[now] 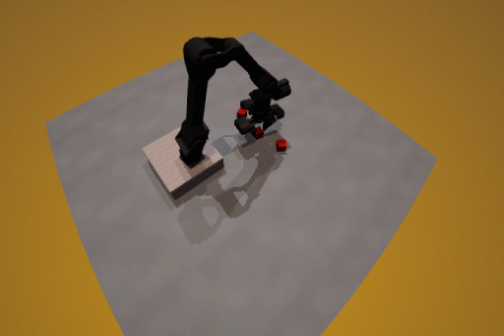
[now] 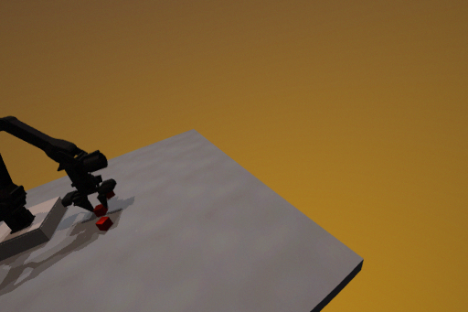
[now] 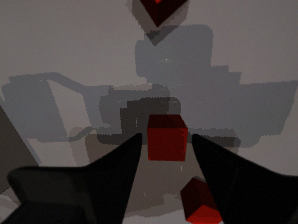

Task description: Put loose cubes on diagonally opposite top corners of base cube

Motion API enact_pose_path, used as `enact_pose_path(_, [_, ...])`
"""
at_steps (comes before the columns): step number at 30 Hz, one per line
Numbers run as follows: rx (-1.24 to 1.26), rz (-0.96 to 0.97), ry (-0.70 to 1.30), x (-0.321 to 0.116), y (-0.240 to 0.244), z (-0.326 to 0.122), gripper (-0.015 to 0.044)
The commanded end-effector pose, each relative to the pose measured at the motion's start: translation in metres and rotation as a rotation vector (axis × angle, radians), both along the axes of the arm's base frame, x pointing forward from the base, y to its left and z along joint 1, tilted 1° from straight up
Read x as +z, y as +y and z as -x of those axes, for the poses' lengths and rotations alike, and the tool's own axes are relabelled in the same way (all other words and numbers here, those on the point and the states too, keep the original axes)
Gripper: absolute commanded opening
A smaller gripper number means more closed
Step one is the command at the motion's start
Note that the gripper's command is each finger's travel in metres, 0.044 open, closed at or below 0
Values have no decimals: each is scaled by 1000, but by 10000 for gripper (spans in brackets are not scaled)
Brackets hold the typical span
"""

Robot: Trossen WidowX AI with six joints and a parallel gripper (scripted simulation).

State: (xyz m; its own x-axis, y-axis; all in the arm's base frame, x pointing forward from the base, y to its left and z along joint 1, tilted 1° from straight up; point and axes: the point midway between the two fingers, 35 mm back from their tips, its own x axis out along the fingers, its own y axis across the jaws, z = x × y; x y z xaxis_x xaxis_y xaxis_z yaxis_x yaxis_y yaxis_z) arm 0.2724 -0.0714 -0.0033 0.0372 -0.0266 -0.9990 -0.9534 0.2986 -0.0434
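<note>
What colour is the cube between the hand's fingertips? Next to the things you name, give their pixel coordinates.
Red, darker on its top face; the wrist view shows the cube (image 1: 259,132) (image 2: 100,209) (image 3: 167,145) best.

Three red cubes (image 1: 259,132) (image 2: 100,209) (image 3: 167,142); one black arm (image 1: 197,91) (image 2: 38,138); one pale base block (image 1: 169,174) (image 2: 45,223); one grey tabletop (image 1: 295,234) (image 2: 206,235) (image 3: 65,45).

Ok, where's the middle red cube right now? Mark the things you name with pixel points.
In the wrist view, the middle red cube (image 1: 259,132) (image 2: 100,209) (image 3: 167,145) sits between the open gripper's (image 1: 257,131) (image 2: 100,210) (image 3: 167,135) fingertips, one other beyond them and one by the right finger.
</note>
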Motion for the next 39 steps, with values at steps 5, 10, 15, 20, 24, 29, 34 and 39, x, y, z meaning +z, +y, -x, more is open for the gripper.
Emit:
enact_pose_path(5, [3,-5,2,-3,1,1,105])
enact_pose_path(10, [3,-5,2,7,0,-1,105])
enact_pose_path(15, [3,-4,2,22,0,-3,105])
enact_pose_path(20, [3,-4,1,37,0,-4,105])
enact_pose_path(24, [3,-4,1,49,0,-4,105])
enact_pose_path(29, [3,-4,1,65,1,-3,105])
enact_pose_path(34, [3,-4,1,80,1,-1,105])
enact_pose_path(39, [3,-5,1,96,2,2,105])
